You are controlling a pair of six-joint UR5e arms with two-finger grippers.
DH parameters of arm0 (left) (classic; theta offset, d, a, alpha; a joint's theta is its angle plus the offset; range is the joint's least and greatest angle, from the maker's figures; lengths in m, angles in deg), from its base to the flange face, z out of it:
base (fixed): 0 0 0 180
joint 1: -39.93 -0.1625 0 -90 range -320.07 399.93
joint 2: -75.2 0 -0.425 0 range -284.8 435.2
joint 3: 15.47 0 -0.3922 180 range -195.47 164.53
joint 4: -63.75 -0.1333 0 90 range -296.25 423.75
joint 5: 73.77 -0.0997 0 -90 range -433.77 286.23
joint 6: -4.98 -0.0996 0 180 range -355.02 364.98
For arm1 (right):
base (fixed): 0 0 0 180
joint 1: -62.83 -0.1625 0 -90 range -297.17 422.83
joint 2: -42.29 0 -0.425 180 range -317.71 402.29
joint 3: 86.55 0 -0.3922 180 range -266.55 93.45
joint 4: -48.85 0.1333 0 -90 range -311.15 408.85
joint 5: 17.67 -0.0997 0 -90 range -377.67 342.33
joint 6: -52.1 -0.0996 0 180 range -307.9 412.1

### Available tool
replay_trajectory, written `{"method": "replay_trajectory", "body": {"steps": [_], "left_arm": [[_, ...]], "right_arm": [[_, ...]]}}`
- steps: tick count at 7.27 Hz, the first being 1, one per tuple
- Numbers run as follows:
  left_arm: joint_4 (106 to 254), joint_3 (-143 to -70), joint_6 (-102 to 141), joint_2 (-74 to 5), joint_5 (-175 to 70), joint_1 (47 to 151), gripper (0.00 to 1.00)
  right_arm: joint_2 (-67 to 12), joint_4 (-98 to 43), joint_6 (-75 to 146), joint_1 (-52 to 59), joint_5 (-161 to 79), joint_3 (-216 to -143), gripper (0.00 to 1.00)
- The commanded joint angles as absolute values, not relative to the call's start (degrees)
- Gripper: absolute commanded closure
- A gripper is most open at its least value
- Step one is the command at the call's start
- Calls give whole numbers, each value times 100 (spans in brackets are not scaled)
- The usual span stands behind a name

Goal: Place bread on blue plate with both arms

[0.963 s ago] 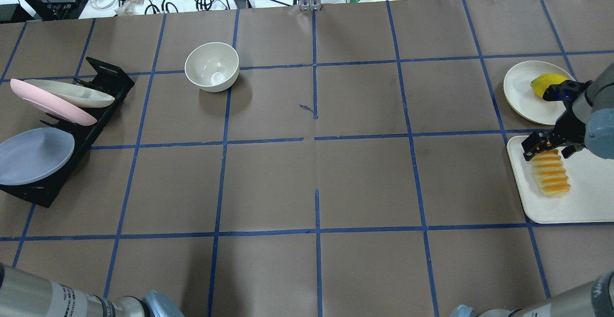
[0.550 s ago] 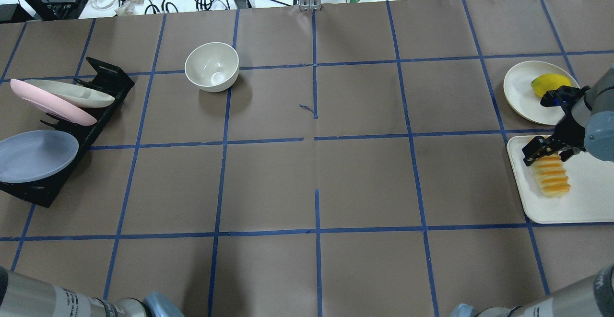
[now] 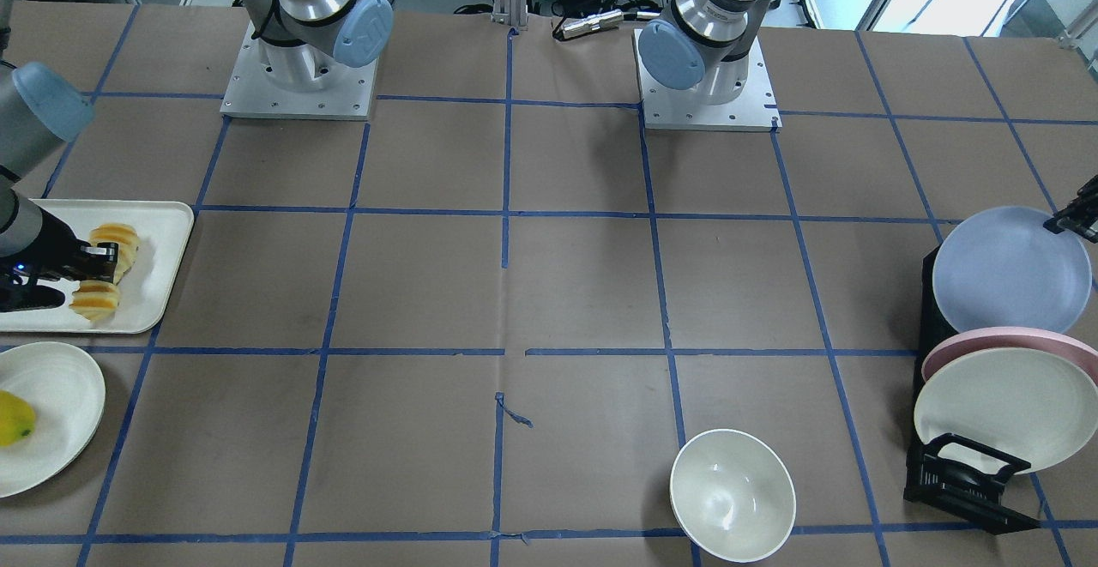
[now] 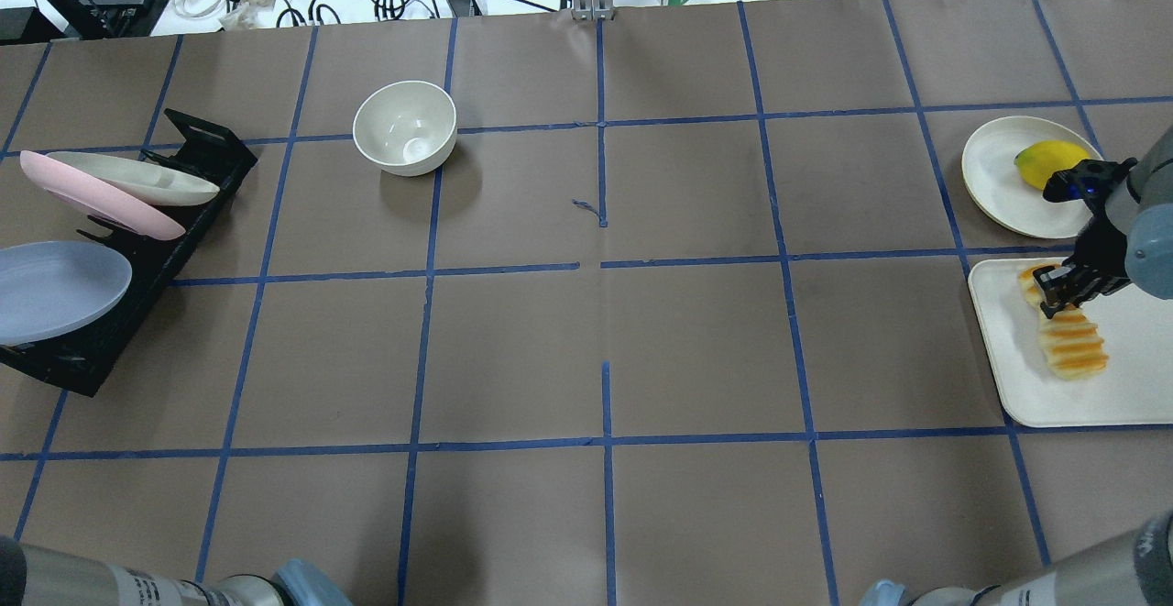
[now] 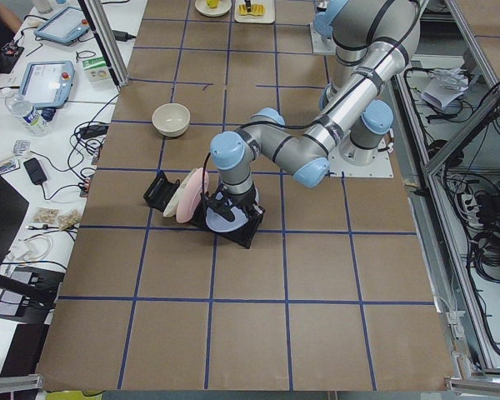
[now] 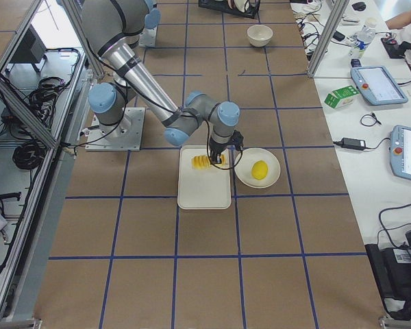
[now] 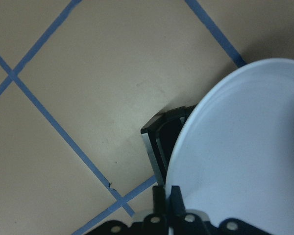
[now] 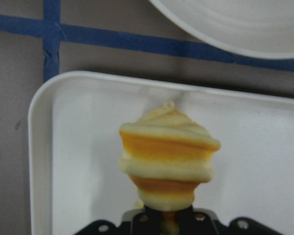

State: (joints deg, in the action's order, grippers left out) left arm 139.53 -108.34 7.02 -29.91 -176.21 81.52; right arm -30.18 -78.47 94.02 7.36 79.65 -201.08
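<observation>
The bread (image 4: 1074, 347) lies on a white tray (image 4: 1127, 386) at the right edge of the table. My right gripper (image 4: 1063, 287) is closing across its middle, and the loaf bulges out on both sides of the fingers; the right wrist view shows the squeezed loaf (image 8: 166, 156) in the jaws. The blue plate (image 4: 55, 290) is being lifted from a black rack (image 4: 55, 369) at the far left. My left gripper (image 3: 1070, 220) is shut on the plate's rim; the left wrist view shows its fingers (image 7: 159, 198) pinching the plate's edge (image 7: 245, 147). It is out of the overhead view.
A pink plate (image 4: 92, 204) and a cream plate (image 4: 137, 180) stand in the same rack behind the blue one. A cream bowl (image 4: 405, 126) sits at the back left. A cream plate (image 4: 994, 175) with a yellow fruit (image 4: 1045, 161) lies beyond the tray.
My right gripper came down and began closing on the bread, which shifted and bent on the tray. The blue plate has started to rise from the rack.
</observation>
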Motion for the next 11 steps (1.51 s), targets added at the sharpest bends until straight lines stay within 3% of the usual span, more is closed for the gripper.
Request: {"method": "replay_trajectory", "body": {"steps": [1,4,6,9,11], "left_arm": [[15279,-10268,604,-2581,-17976,8124,100],[16523,-10133,472,-1895,-16981,8561,100],[16711,-10212,550,-1805,-16502,9551,100],[15871,-10283,612,-1989,-15897,11590,100],[14759,-10824,681,-2253,-15595,12628,100]], "right_arm": [[-3145,-7702,9394,711,7945,-19914,100],[-3189,-7054,9394,649,7927,-19345,100],[-3198,-6263,9298,361,7909,-18677,100],[-3180,-5760,8467,-236,7839,-18104,100],[-3145,-5400,7150,-999,7787,-17823,100]]}}
